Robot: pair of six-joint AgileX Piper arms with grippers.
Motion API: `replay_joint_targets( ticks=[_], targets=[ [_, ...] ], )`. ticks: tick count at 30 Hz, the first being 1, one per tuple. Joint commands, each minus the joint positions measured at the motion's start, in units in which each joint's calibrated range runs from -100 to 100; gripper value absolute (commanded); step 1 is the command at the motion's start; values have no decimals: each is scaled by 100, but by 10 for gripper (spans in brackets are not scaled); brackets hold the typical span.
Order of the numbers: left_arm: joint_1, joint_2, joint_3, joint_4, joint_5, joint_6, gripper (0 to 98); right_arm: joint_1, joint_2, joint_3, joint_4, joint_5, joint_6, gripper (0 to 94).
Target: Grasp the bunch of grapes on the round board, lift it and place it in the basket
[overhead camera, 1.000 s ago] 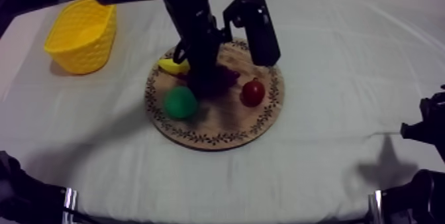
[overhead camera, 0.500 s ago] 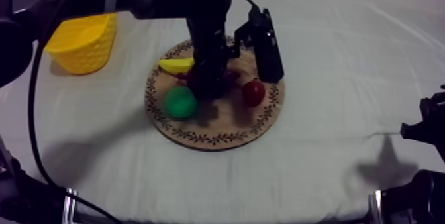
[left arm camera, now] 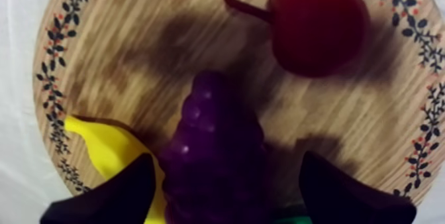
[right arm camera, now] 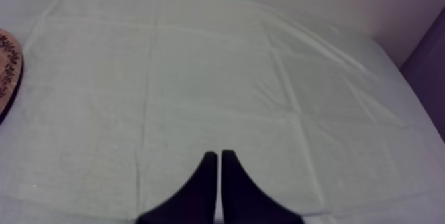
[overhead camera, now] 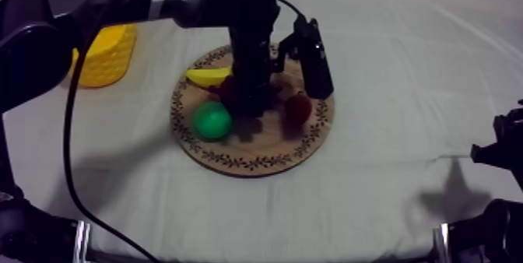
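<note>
The grey-white cloth of the table (overhead camera: 405, 71) carries the wooden board (overhead camera: 257, 153) in its middle. Within the last second the left arm has come down lower over this board. Now the left gripper (left arm camera: 228, 168) has its fingers apart, one at each side of the bunch of grapes (left arm camera: 212, 134). The grapes lie on the board just beside the banana (left arm camera: 99, 148). I judge that closing comes next, then the carry to the yellow basket (overhead camera: 105, 60). The right gripper (right arm camera: 215, 160) rests with its fingers together.
</note>
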Motion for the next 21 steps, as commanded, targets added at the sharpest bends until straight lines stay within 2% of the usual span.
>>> replay_joint_targets(
  ticks=[1, 7, 15, 21],
  targets=[
    [-10, 48, -12, -13, 35, 39, 779, -1, 1, -5, -1, -2, 1, 3],
    [-36, 211, -84, -48, 187, 81, 698, -1, 1, -5, -1, -2, 1, 3],
    [-42, 363, -217, -75, 361, 118, 432, -1, 1, -5, -1, -2, 1, 3],
    [-60, 336, -252, -59, 339, 120, 317, -1, 1, -5, -1, -2, 1, 3]
  ],
)
